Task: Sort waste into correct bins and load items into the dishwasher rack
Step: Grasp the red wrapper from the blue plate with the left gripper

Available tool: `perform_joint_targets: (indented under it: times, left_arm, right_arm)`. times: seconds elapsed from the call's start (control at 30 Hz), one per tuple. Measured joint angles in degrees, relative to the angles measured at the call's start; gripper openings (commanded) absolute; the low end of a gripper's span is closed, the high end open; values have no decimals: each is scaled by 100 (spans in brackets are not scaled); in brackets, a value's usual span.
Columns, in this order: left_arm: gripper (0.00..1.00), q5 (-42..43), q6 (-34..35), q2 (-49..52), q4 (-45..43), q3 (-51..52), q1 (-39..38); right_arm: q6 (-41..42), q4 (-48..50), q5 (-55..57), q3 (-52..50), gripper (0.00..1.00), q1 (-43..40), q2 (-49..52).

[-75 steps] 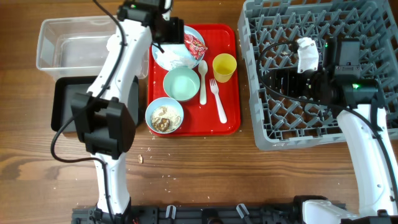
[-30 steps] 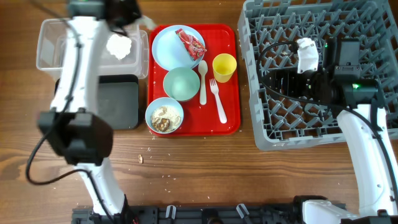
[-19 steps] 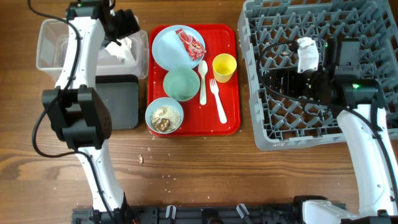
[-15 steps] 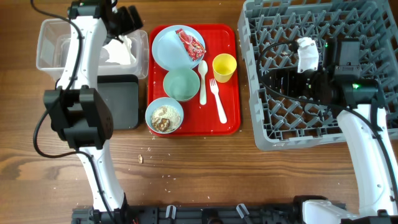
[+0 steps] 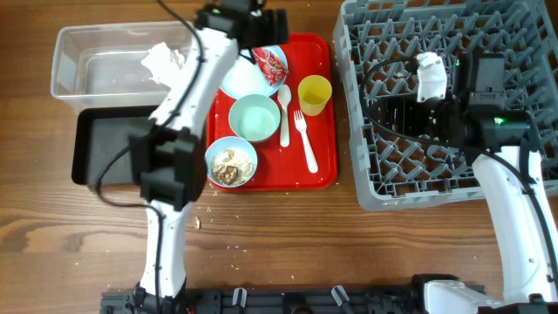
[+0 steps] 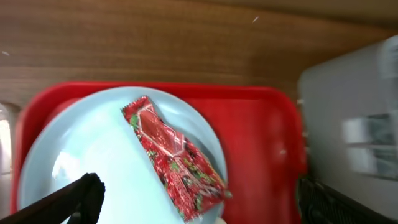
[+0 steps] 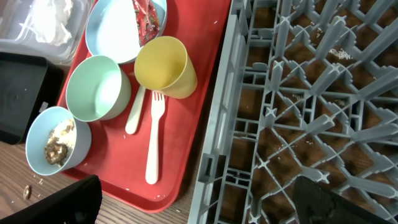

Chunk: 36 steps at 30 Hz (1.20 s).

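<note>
Your left tool point(image 6: 202, 199) has swung from the clear tub point(image 5: 70, 52) to the top centre, jaws wide and empty above the wrapper point(image 6: 171, 158) on the plate point(image 6: 93, 162). The napkin point(image 5: 166, 59) now lies in the tub, upper left. Your right tool point(image 7: 199, 202) stands wide over the rack point(image 5: 523, 35). Crumbs point(image 5: 196, 222) dot the wooden counter point(image 5: 305, 244).

Our left arm point(image 5: 187, 96) reaches from the table's near edge to its far edge. The left gripper point(image 5: 266, 30) has its fingers point(image 6: 84, 193) spread wide and empty. Our right arm point(image 5: 514, 201) bends leftward by the right edge, and the right gripper point(image 7: 199, 202) is likewise spread, holding nothing.
</note>
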State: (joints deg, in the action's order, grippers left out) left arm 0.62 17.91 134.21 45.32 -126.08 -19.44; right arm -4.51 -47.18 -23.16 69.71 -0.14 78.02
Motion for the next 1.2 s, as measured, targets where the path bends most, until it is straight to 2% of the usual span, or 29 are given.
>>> perform_joint_targets:
  times: [0.17,0.33,0.5,0.6,0.67,0.73,0.8,0.83,1.2]
  left_arm:
    - [98,-260,4,852,-199,2,-4]
    - [98,-299,46,1025,-291,9,-2]
    - [94,-321,52,1071,-387,9,-2]
    - [88,-404,39,1200,-407,-2,-7]
    - [81,-413,42,1200,-374,-39,-7]
    - [48,-444,15,1211,-343,-44,-7]
    - [9,-446,37,1215,-317,-44,-4]
    - [4,-455,46,1217,-302,-44,-4]
    - [4,-400,42,1027,339,-61,79]
  right_arm:
    - [0,0,0,0,100,0,0]
    - [0,-4,0,0,100,0,0]
    - [0,-20,0,0,100,0,0]
    - [0,-50,0,0,100,0,0]
    - [0,-83,0,0,100,0,0]
    - [0,-127,0,0,100,0,0]
    - [0,-153,-2,0,100,0,0]
    - [0,-153,0,0,100,0,0]
    - [0,-153,0,0,100,0,0]
